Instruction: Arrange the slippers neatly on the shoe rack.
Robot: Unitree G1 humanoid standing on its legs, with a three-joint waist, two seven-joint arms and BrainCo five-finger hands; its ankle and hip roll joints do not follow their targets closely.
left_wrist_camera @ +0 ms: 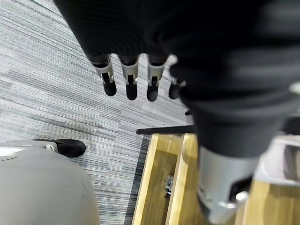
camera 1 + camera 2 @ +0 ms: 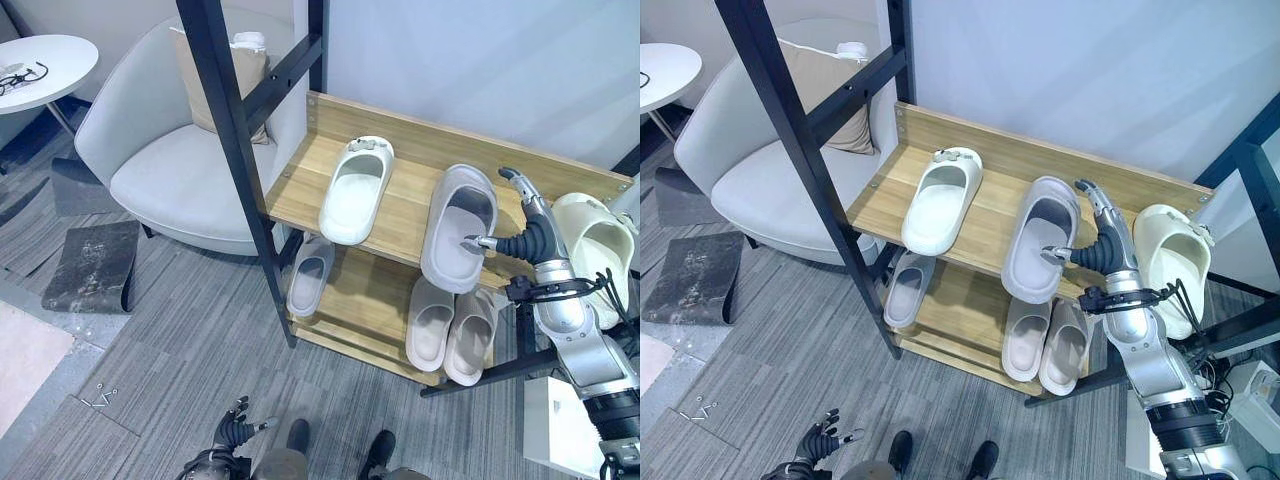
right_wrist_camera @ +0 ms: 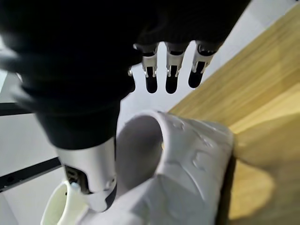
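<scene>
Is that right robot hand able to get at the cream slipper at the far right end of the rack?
Probably yes. The right robot hand is beside the grey slipper on the top shelf, and the cream slipper lies just on its other side, with nothing between.

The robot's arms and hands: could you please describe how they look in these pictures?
The right arm is silver-grey metal with dark joint bands. The right hand has a dark ribbed cover around the base of its thumb, and silver fingers with dark tips. The left hand, low by the floor, has the same dark cover and silver, dark-tipped fingers.
</scene>
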